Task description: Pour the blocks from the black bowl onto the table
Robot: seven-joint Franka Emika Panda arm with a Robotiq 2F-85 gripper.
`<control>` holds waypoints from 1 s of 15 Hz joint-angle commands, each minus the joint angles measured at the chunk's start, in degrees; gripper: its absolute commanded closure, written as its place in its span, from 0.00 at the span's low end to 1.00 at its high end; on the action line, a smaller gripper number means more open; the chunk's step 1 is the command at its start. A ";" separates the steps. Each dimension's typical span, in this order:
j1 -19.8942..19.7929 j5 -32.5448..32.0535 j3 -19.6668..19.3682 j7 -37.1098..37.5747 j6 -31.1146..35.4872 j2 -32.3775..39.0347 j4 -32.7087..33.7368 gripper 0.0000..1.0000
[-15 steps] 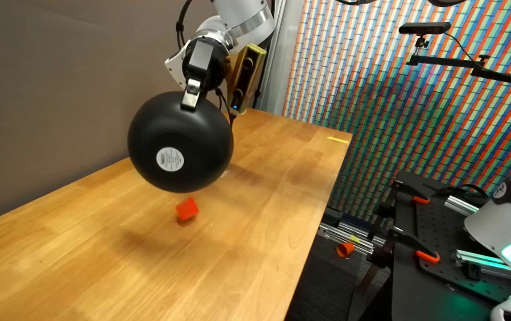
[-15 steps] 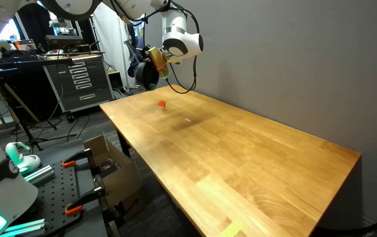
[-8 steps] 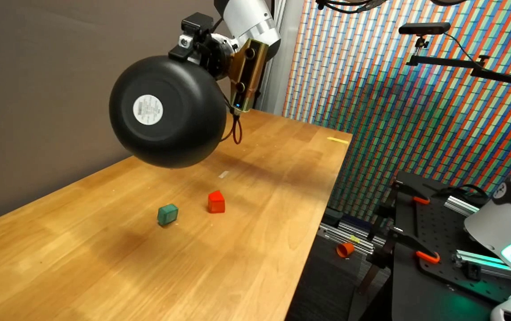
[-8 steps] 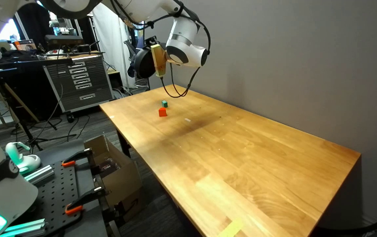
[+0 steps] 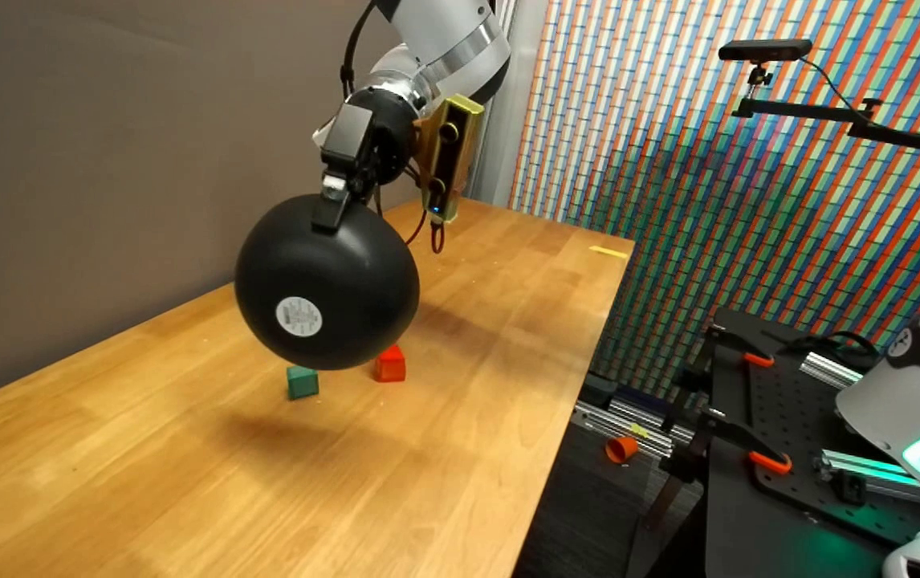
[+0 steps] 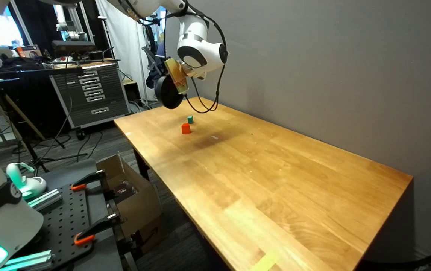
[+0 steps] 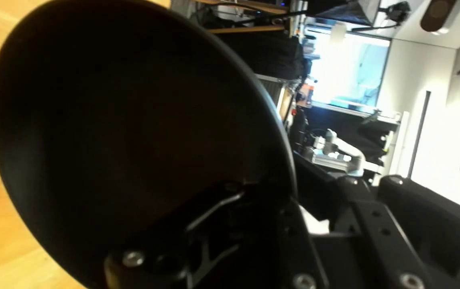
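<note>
The black bowl (image 5: 327, 281) is tipped on its side in the air above the table (image 5: 428, 498). Its base with a white round label faces the camera in an exterior view, and its dark inside (image 6: 167, 93) shows in an exterior view. My gripper (image 5: 337, 210) is shut on the bowl's rim. In the wrist view the fingers (image 7: 288, 188) straddle the rim of the bowl (image 7: 133, 112), and no block shows in its dark inside. The green block (image 5: 303, 384) and the red block (image 5: 390, 365) lie on the table below the bowl, apart from each other.
A grey wall (image 6: 313, 75) runs along one long side of the table. A black stand with clamps (image 6: 91, 229) and a cardboard box (image 6: 136, 203) are beside the other side. Yellow tape (image 6: 266, 261) marks the tabletop. A cable loop (image 6: 206, 109) hangs from the wrist.
The red block was falling and the green one was at the bowl's lip; both now lie on the table. The bowl swung up, then came back down, still tipped.
</note>
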 commanded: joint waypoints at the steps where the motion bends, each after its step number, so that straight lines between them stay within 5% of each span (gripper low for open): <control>1: -0.30 -9.98 -3.93 2.22 0.22 -4.85 -2.52 0.97; 9: -3.98 -39.55 -6.25 4.03 2.13 -6.68 -0.61 0.97; 15: -3.08 -60.53 -6.41 4.39 16.36 -1.96 -5.97 0.97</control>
